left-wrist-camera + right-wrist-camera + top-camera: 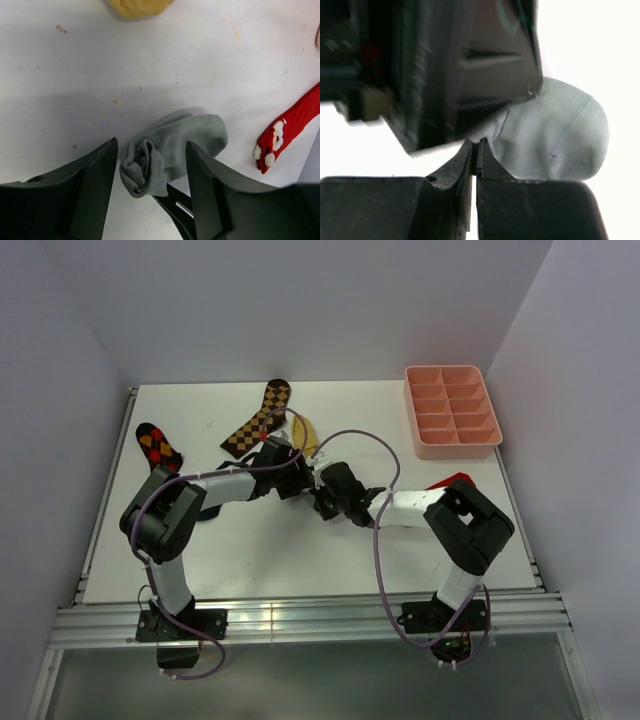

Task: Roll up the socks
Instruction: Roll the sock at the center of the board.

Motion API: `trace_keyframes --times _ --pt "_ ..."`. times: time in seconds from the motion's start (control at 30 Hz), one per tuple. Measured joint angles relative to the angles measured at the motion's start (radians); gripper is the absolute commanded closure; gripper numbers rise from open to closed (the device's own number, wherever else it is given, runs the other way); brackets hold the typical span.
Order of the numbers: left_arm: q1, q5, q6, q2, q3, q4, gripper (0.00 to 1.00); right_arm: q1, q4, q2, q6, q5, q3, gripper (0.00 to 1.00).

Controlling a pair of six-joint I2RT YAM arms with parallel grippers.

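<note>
My left gripper (152, 147) stands open astride the half-rolled grey sock (200, 135), low centre in the left wrist view, on the speckled white table (150, 60). My right gripper (476, 150) is pinched tight on the sock's edge. Pale walls (300, 300) enclose three sides.
</note>
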Motion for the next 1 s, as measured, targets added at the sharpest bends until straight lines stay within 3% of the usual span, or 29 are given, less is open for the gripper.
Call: trace_keyframes --times 0.47,0.77,0.87,1.0 --pt "0.035 0.200 0.088 0.107 0.055 0.101 0.53 -0.095 0.021 -0.021 0.021 -0.177 -0.037 1.00" --pt "0.038 0.242 0.124 0.170 0.093 0.137 0.81 -0.106 0.018 -0.021 0.021 -0.199 -0.037 1.00" --pt "0.038 0.245 0.125 0.177 0.093 0.140 0.99 -0.109 0.017 -0.021 0.021 -0.201 -0.037 1.00" --pt "0.038 0.247 0.127 0.180 0.093 0.151 1.00 -0.114 0.013 -0.021 0.028 -0.208 -0.037 1.00"
